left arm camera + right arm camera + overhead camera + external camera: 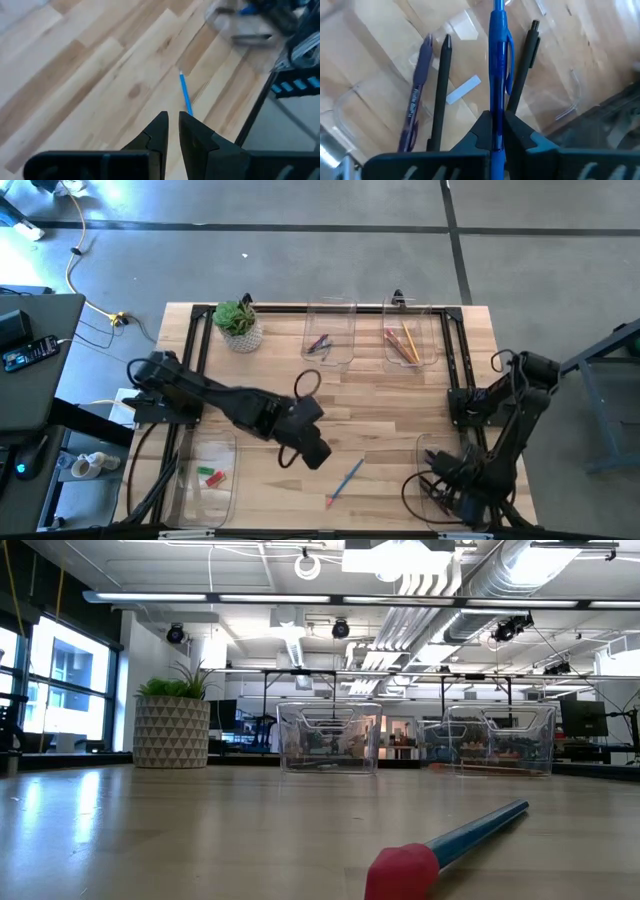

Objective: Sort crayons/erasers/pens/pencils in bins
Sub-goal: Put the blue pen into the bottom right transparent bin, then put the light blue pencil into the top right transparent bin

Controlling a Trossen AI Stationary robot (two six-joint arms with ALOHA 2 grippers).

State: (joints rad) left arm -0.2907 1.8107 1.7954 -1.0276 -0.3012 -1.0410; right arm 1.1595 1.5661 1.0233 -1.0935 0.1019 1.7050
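plant (238, 324): green, patterned white pot, far-left on wood table (380, 400) | side desk (35, 360): dark, left of table, remote-like device (28, 353) on it | yellow cable (80, 275): on grey floor, far-left

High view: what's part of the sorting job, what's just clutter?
Job:
four clear bins
blue pencil with red eraser tip
pencils
erasers
left gripper
right gripper, shut on blue pen

Clutter:
potted plant
yellow cable
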